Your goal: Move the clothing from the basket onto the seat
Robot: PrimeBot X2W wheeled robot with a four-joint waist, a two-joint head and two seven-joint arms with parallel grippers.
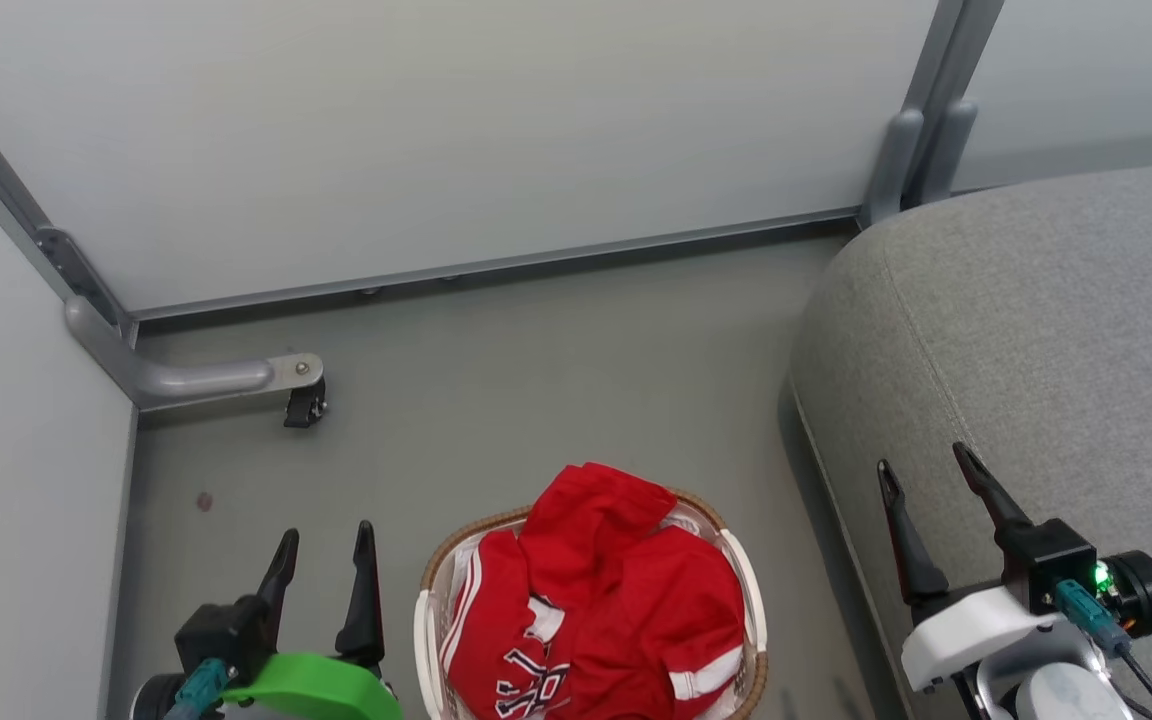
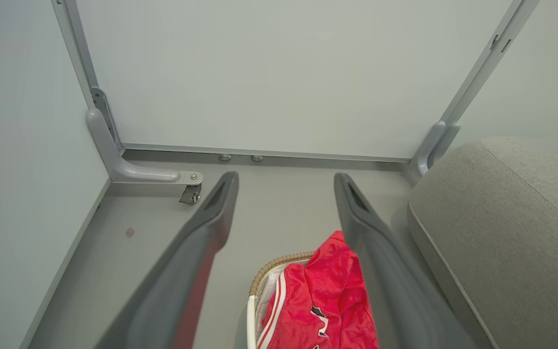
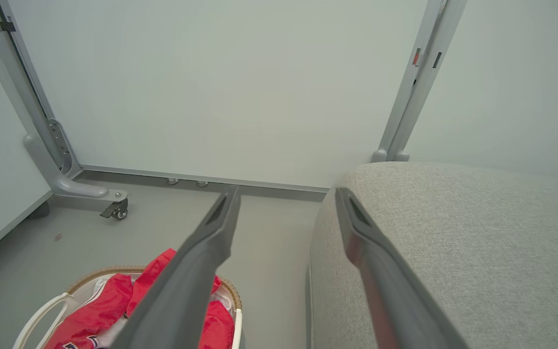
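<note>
While our left tool (image 1: pixel 328 532) and right tool (image 1: pixel 923 460) gaped wide and empty, we found the clothing (image 1: pixel 616 590) in the basket (image 1: pixel 456 546) just right of the nearer left one.

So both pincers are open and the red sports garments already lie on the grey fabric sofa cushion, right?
No: the red sports garments are in the white slatted oval basket, as the head view shows. The rest stands.

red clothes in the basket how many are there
2. The numbered jersey lies on the basket's left side; the plain red garment with a white hem band is heaped over the middle and right. More could be hidden underneath.
</note>
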